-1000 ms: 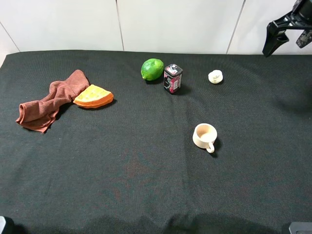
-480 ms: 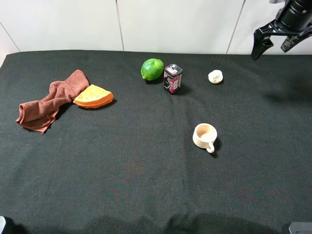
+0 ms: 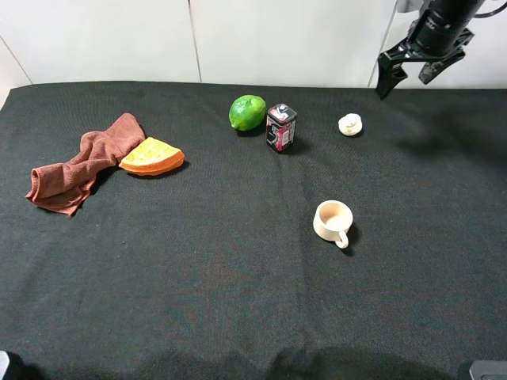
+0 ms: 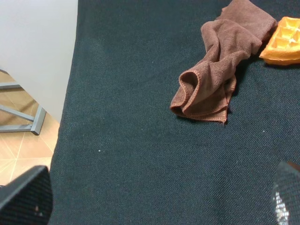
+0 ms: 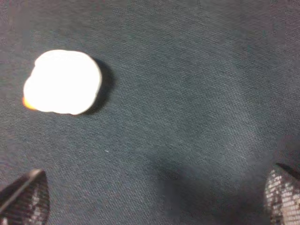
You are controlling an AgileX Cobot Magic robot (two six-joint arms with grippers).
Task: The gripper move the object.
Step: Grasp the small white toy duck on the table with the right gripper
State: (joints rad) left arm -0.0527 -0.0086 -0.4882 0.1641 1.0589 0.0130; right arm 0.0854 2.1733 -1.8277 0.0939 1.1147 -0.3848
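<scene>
The garlic bulb lies in the upper right of the high view on the black tablecloth, right of the pink tin and lime, above the beige mug. It is nearly round, its slightly longer axis running left to right; which way its tip points cannot be told. The right gripper hangs up and right of it, jaws spread, empty. The left gripper, also spread, hovers near the brown towel.

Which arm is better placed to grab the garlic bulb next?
Right. The right gripper hangs open close to the garlic bulb, which shows in its wrist view; the left gripper is far off by the brown cloth.
</scene>
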